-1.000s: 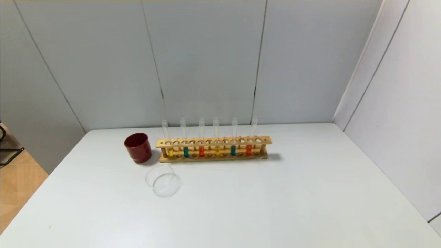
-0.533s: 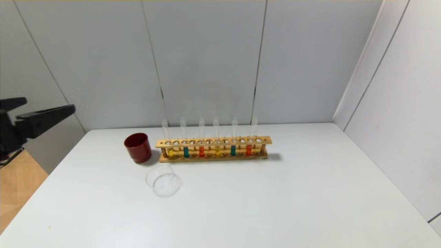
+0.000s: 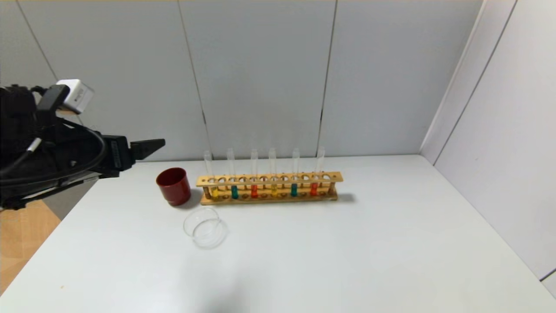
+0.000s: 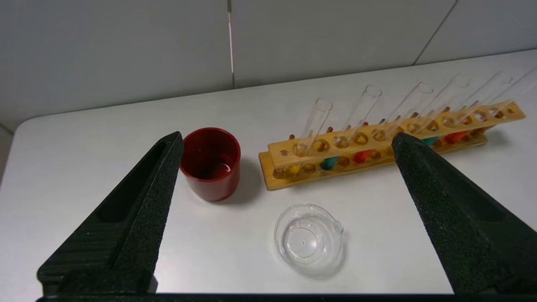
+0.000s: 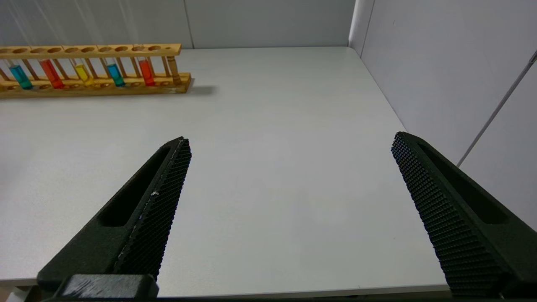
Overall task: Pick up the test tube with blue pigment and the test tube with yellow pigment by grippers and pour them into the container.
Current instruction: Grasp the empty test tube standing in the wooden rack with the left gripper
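A wooden rack (image 3: pixel 334 177) at the back of the table holds several upright tubes. Two carry blue-teal liquid (image 3: pixel 234 191) (image 3: pixel 294 190) and two carry yellow liquid: the leftmost (image 3: pixel 214 192) looks brighter than the fourth (image 3: pixel 274 190). The container (image 3: pixel 205 232), a clear glass dish with a lip, sits in front of the rack's left end, also seen from the left wrist (image 4: pixel 308 239). My left gripper (image 4: pixel 288 136) hangs open and empty above the table's left edge, left of the red cup. My right gripper (image 5: pixel 290 137) is open and empty over the near right of the table.
A dark red cup (image 3: pixel 173 186) stands just left of the rack, close behind the dish. Two tubes of red liquid (image 3: pixel 254 191) (image 3: pixel 313 189) also sit in the rack. Grey wall panels close off the back and right side. The table edge drops to wooden floor (image 3: pixel 21 234) on the left.
My left arm has swung into the head view from the left and moved right and downward, its fingertip now near the red cup. The tubes, dish and cup have not moved.
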Robot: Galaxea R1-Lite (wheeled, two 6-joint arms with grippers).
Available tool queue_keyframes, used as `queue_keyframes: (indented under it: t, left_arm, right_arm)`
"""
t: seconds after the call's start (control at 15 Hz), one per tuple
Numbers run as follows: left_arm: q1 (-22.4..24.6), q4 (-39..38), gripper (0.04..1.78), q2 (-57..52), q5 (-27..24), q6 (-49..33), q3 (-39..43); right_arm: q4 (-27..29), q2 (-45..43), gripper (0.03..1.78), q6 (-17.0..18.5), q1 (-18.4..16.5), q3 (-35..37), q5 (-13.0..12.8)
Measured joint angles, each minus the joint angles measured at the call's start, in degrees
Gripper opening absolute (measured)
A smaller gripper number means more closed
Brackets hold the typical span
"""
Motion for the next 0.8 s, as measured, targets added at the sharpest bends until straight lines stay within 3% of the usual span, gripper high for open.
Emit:
queue_keyframes:
  t: [0.8]
  left_arm:
    - [-5.92,-23.13,1.75,23.93,0.37,0.06,1.05]
  right_arm:
    - [0.00,0.00,1.75,0.02,0.00,0.00,0.02]
